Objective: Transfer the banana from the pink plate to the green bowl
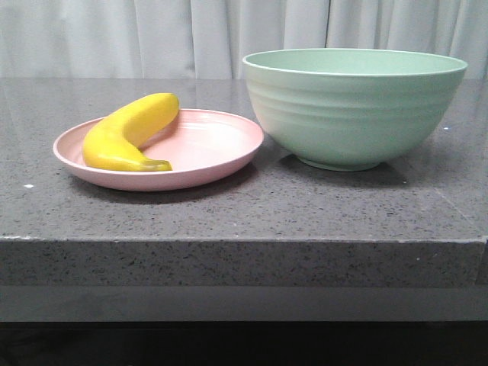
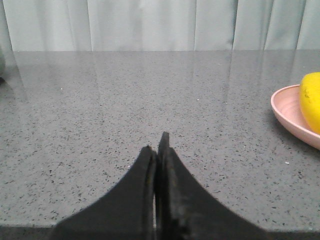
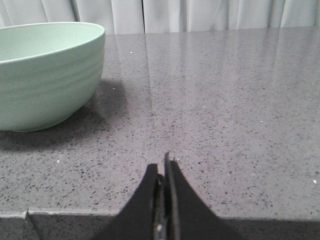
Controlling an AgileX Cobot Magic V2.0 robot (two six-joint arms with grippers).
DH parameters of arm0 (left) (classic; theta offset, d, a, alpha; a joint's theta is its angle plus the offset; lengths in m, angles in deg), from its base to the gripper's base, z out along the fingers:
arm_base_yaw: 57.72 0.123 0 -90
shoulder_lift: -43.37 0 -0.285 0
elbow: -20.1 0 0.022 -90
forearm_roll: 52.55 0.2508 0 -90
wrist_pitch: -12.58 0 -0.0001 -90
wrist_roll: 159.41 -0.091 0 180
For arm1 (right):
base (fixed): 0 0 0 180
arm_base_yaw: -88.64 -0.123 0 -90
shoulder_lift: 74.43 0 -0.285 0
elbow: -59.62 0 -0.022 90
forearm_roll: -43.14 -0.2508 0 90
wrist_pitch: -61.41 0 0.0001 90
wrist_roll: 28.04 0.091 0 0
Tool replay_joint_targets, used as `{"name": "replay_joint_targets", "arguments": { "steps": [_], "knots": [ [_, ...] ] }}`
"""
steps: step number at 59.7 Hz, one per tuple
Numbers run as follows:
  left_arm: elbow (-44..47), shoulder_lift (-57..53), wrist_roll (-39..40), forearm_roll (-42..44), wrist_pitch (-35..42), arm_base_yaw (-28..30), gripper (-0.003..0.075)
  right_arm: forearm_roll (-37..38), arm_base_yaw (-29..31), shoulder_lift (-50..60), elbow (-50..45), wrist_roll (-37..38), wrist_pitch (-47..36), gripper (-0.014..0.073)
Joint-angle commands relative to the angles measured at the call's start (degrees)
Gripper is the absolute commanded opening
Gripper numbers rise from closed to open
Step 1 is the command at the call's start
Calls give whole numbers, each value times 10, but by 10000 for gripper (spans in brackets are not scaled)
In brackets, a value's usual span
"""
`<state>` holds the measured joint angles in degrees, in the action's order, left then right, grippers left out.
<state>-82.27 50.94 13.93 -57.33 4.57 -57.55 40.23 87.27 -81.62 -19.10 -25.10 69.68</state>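
The yellow banana lies curved on the left side of the pink plate, on the grey stone table. The green bowl stands upright just right of the plate, almost touching its rim. No gripper shows in the front view. In the left wrist view my left gripper is shut and empty, low over the table, with the plate's edge and part of the banana off to one side. In the right wrist view my right gripper is shut and empty near the table's front edge, the bowl ahead to one side.
The table's front edge drops off close below the plate and bowl. A white curtain hangs behind the table.
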Motion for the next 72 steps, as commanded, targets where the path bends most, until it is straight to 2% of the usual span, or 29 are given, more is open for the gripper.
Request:
{"name": "replay_joint_targets", "arguments": {
  "steps": [1, 45, 54, 58, 65, 72],
  "knots": [
    [2, -11, 0, -5, 49, 2, -20, -1, 2, 13, -1, -3, -45, -88],
    [2, -11, 2, -5, 50, 2, -20, -1, 2, 13, -1, -3, -48, -88],
    [-9, -11, 3, -26, 66, 2, -20, -1, 2, 13, 5, -3, -95, -88],
    [-35, -9, 3, -26, 59, 2, -20, -1, 2, 13, 31, -3, -83, -88],
    [-110, 17, 3, -24, 39, 2, -20, -1, 2, 0, 118, -3, 7, -88],
    [-195, 88, 3, -16, -11, 2, -20, 3, 2, -46, 205, -4, 58, -87]
  ]
}}
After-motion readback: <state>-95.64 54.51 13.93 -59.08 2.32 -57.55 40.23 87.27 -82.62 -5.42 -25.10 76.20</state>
